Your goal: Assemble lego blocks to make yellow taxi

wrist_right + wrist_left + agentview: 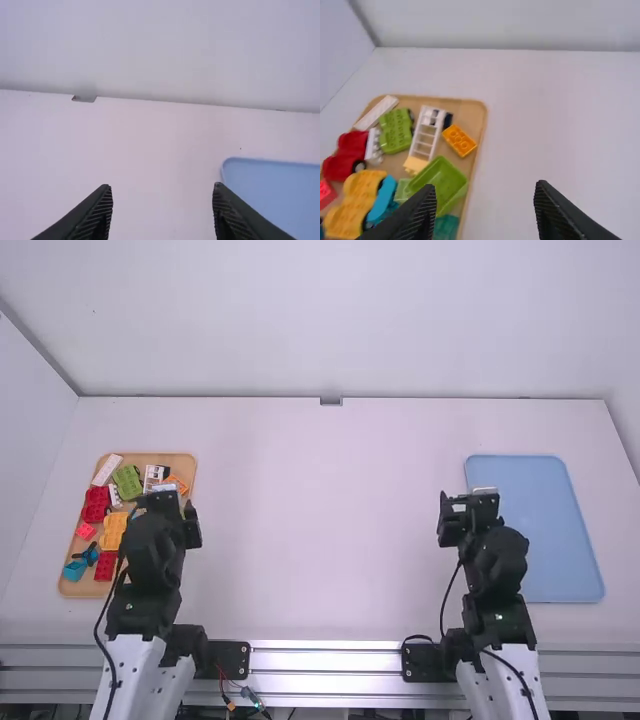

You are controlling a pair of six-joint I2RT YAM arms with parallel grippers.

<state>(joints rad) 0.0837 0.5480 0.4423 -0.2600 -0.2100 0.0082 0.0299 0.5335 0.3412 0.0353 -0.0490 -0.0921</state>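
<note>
The left hand (pixel 166 502) is spread wide and released, its two fingers well apart. In the high view it overlaps the right edge of the wooden tray (pixel 152 459). The right hand (pixel 469 502) is likewise released and wide apart, and overlaps the left edge of the blue tray (pixel 535 530).

The taxi's blocks lie loose on the wooden tray, near the left edge of the surface (pixel 320 530) and in from its far left corner. A long white brick (pixel 106 469) lies at the tray's far left corner, with a green block (pixel 127 482) just beside it. A white ladder-like piece (pixel 426 134) and a small orange brick (pixel 459 140) lie toward the far right corner. The yellow block (pixel 114 530) sits around the middle, a red block (pixel 95 504) is by the left edge, and a teal block (pixel 75 570) is near the near left corner. Beside the right edge is a green tub-shaped piece (pixel 442 182).

The blue tray is near the surface's right edge. The surface is white, with a small grey bracket (pixel 331 401) midway along its far edge and a metal rail (pixel 325 660) along its near edge. A plain white wall (pixel 330 320) rises behind, and another (pixel 28 430) stands at the left.
</note>
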